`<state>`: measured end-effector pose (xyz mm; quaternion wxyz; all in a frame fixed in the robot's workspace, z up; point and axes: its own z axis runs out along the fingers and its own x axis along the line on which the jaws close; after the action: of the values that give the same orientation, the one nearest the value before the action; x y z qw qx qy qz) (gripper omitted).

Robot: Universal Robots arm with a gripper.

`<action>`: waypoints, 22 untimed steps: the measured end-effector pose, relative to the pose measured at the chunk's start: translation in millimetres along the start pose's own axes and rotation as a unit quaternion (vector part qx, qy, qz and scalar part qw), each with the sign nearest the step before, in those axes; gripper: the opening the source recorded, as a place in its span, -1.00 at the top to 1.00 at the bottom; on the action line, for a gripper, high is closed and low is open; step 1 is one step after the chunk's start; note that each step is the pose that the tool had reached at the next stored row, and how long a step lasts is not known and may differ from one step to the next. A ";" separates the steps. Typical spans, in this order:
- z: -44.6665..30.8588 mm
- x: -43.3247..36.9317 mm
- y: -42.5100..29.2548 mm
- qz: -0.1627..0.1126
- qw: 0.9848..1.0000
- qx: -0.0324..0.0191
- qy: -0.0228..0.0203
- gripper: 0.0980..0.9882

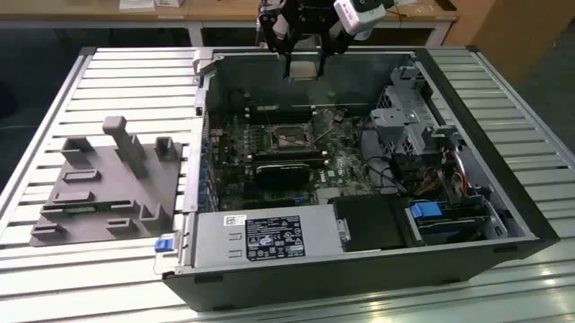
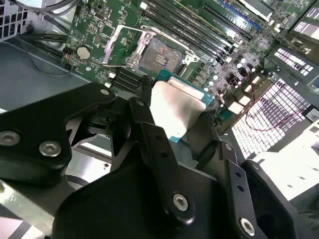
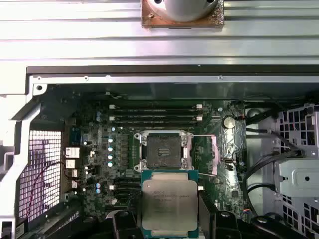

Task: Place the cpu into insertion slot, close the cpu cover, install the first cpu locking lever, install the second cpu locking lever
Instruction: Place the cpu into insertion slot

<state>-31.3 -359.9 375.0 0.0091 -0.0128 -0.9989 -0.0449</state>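
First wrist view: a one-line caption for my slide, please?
Gripper holding the cpu, poised above the empty insertion slot.

The tool [image 1: 303, 64] points straight down, its fingers [image 3: 205, 214] pinched on opposite edges of the cpu [image 3: 168, 201].

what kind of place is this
Probably a robotics lab or test workshop: an open computer case lies on a slatted metal table, a grey parts fixture beside it, and the jaws hold the cpu above its motherboard.

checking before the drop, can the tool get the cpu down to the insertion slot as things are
Probably yes: the tool holds the cpu above the open case, the insertion slot lies bare with its cpu cover swung open, nothing between them.
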 end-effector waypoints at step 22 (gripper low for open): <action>14.4 -0.3 -1.3 0.000 1.000 0.000 0.000 0.01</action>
<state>-31.3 -359.9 360.6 0.0090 -0.0128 -0.9989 -0.0448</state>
